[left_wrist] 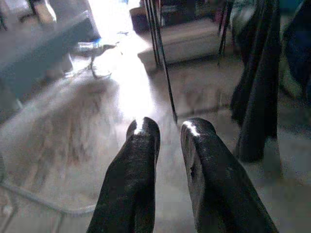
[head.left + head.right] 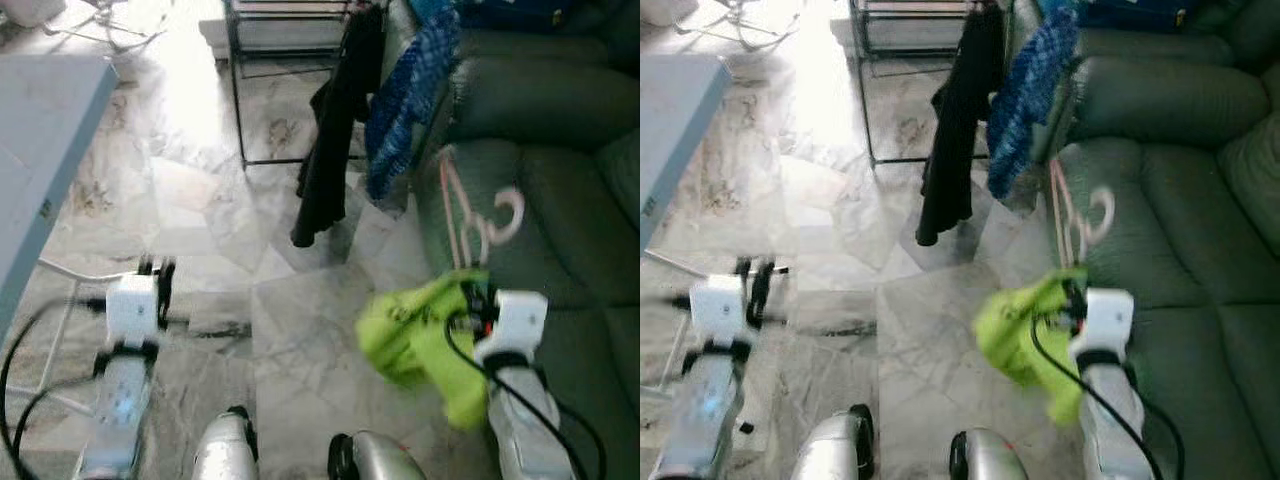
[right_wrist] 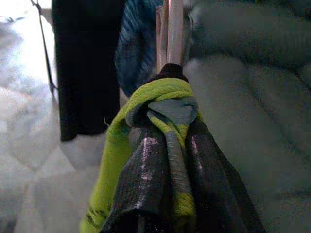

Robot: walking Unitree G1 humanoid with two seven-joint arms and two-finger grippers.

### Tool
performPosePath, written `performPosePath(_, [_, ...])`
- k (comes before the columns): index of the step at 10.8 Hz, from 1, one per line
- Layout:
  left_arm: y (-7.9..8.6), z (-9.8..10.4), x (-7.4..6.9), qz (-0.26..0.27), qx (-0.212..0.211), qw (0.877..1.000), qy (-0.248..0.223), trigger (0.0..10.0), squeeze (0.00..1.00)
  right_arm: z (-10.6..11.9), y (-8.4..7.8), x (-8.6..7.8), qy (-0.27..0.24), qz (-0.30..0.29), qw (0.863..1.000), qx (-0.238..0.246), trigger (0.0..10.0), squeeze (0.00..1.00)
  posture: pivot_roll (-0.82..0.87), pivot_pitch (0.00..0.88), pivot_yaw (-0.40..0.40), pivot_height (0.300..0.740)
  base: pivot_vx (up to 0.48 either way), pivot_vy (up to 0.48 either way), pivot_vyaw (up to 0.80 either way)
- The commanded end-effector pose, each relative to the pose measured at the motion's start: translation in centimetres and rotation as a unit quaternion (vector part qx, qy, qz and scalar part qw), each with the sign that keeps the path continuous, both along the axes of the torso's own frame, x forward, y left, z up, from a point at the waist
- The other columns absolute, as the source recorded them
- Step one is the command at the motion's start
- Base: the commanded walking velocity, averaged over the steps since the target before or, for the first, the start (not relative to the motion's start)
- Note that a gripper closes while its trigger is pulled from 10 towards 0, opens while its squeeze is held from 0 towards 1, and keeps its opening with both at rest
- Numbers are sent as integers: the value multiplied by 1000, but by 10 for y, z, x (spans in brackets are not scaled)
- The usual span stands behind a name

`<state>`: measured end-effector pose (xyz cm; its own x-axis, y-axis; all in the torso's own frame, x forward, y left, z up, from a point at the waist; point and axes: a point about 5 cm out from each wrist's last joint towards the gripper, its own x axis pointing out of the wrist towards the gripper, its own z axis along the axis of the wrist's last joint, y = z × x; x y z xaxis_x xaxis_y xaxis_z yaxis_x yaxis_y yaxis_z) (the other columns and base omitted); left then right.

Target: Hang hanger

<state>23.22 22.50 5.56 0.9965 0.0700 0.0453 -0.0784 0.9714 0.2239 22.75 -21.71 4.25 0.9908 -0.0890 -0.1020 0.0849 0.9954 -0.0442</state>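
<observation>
Right hand [image 2: 478, 300] grips pink hanger [image 2: 470, 215] — green garment [image 2: 425, 335] hides its lower part.

A pale pink hanger [image 2: 470, 215] stands upright, hook at 3 o'clock curling upward, before the green sofa. A lime-green garment [image 2: 420, 340] bunches over its lower end, drooping toward 7 o'clock.

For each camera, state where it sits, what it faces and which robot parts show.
Head eyes: look down at the floor, rack and sofa; both arms show.
Left wrist: along the left gripper toward the rack.
Right wrist: along the right gripper clamping green cloth and hanger.
Shared: black garment.
</observation>
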Motion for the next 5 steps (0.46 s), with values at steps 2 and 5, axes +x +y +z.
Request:
performPosePath(2, [8,-26,-13,7,-10,998,69,10000,0,-19,-13,-10,51,-29,998,15,10000,0,-25,159,-62,740,0,0,0])
performPosePath(5, [12,-46,-20,10,-12,993,115,10000,0,-41,-17,-18,101,-37,994,25,10000,0,-26,153,-58,740,0,0,0])
